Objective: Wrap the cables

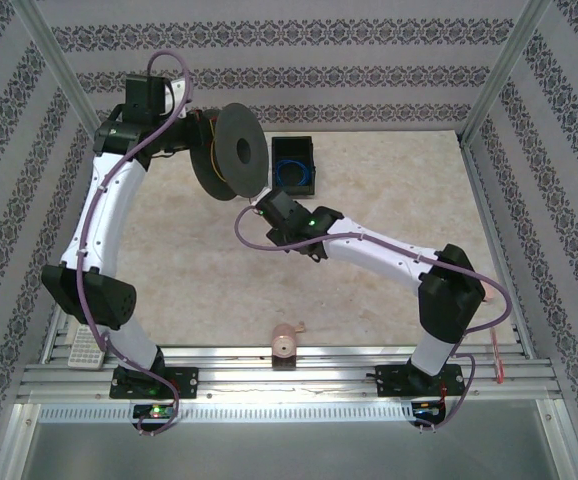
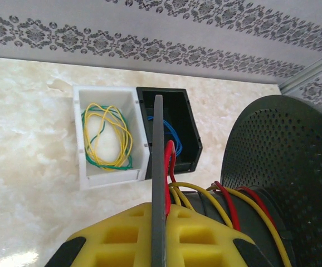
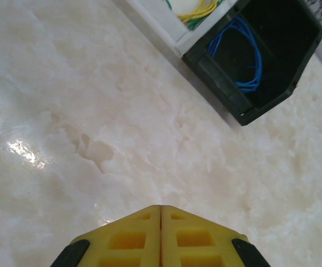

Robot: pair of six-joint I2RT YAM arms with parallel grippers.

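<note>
While left arm arches over the black perforated plastic spool point(image 1: 239, 150), left gripper point(image 2: 159, 218) clamps its flange, thin red cables point(image 2: 167, 178) alongside. Right gripper point(image 3: 161, 236) hovers beside the spool, closed on a thin cable.

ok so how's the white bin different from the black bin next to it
Colour: the white bin has pale walls and the black bin has dark ones. Contents: the white bin holds a yellow-green wire coil, while the black bin holds a blue wire coil. Shared: both are open-topped, stand side by side on the table, and hold one coil each.
</note>
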